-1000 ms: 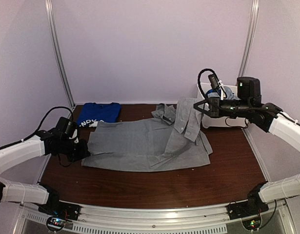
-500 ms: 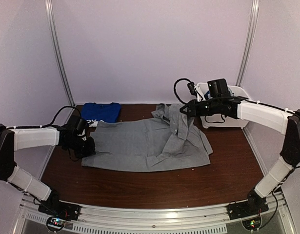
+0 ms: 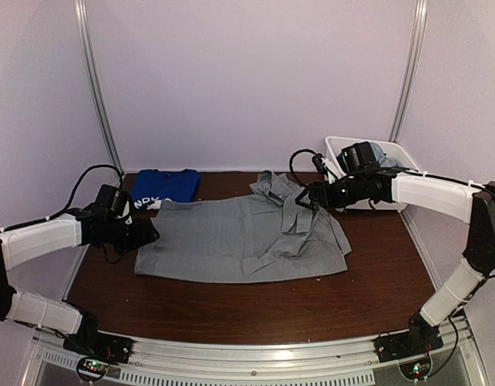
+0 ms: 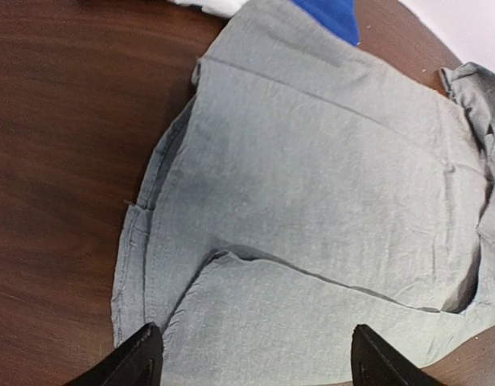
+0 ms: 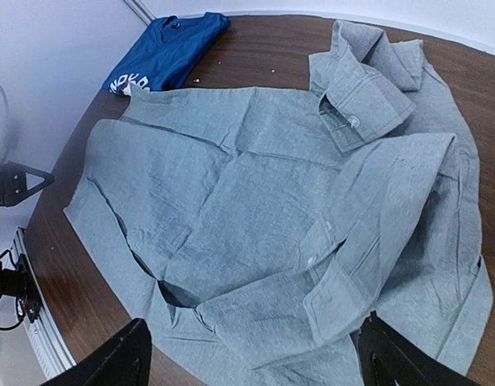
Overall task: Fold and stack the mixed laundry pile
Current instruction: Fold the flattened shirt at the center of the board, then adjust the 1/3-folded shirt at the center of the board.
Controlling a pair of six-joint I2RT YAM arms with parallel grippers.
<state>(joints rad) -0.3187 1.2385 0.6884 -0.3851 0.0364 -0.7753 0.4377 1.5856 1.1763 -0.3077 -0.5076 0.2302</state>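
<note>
Two tools, both open now: we see left tool [image 3: 148,233] at the grey shirt [image 3: 231,241] hem, right tool [image 3: 300,198] above its collar end. Both were clamped a second ago; raised sleeve has dropped flat. Shirt: soft, creased weave, middle of table [image 3: 231,310]. Blue tee [image 3: 162,185], folded rectangle, far-left corner.

light-grey shirt [image 3: 231,241], royal-blue tee [image 3: 162,183], white bin [image 3: 337,146]

A dark wooden table [image 3: 255,310] carries a grey shirt [image 3: 239,237] spread flat mid-table, a folded blue garment [image 3: 162,185] far left, and a white bin [image 3: 400,151] far right.
</note>
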